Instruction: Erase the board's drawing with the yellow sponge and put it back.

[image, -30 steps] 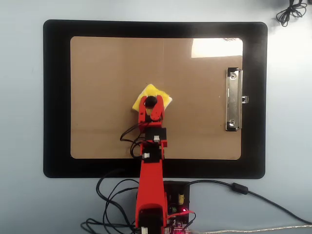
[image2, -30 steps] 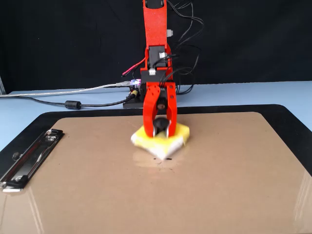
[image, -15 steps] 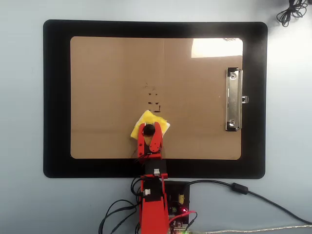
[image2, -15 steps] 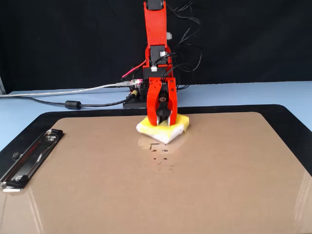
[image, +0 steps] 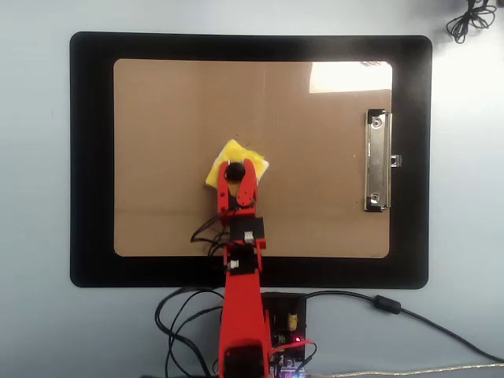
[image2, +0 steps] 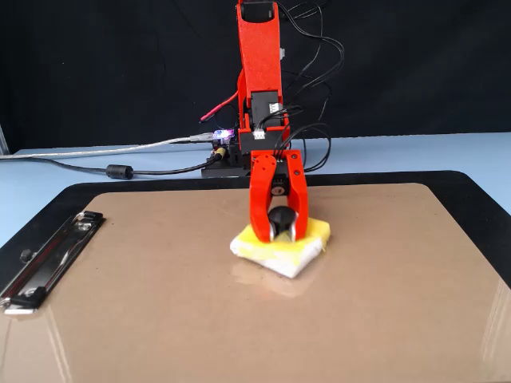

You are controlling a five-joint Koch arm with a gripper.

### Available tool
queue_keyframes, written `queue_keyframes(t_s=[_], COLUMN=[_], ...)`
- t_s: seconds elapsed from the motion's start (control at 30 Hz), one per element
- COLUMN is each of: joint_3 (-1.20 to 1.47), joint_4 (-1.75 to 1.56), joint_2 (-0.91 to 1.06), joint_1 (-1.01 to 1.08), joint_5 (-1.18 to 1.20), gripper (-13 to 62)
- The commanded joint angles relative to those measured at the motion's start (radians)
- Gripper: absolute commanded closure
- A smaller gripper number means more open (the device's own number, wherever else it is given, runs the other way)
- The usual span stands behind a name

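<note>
The red gripper (image2: 279, 229) is clamped on the black knob (image2: 279, 217) of the yellow sponge (image2: 280, 246), pressing it flat on the board (image: 157, 118) roughly mid-board, well away from the metal clip (image: 377, 161). Can't spot any drawing from here.

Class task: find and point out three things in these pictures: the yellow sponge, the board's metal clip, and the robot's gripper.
yellow sponge (image2: 307, 233): fixed view, on its yellow top near the right corner.
metal clip (image: 377, 161): overhead view, middle of the silver bar.
gripper (image2: 280, 231): fixed view, between the red fingertips, closed on the sponge's black knob.
</note>
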Motion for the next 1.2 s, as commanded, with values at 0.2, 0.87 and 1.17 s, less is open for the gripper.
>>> queue_keyframes(t_s=[0.2, 0.87, 1.17], joint_3=[0.31, 0.38, 0.009], joint_4=[0.055, -0.081, -0.092], joint_2=[0.454, 0.42, -0.037], joint_1=[0.112, 0.163, 0.229], joint_5=[-0.017, -0.017, -0.015], gripper=[57.6, 57.6, 57.6])
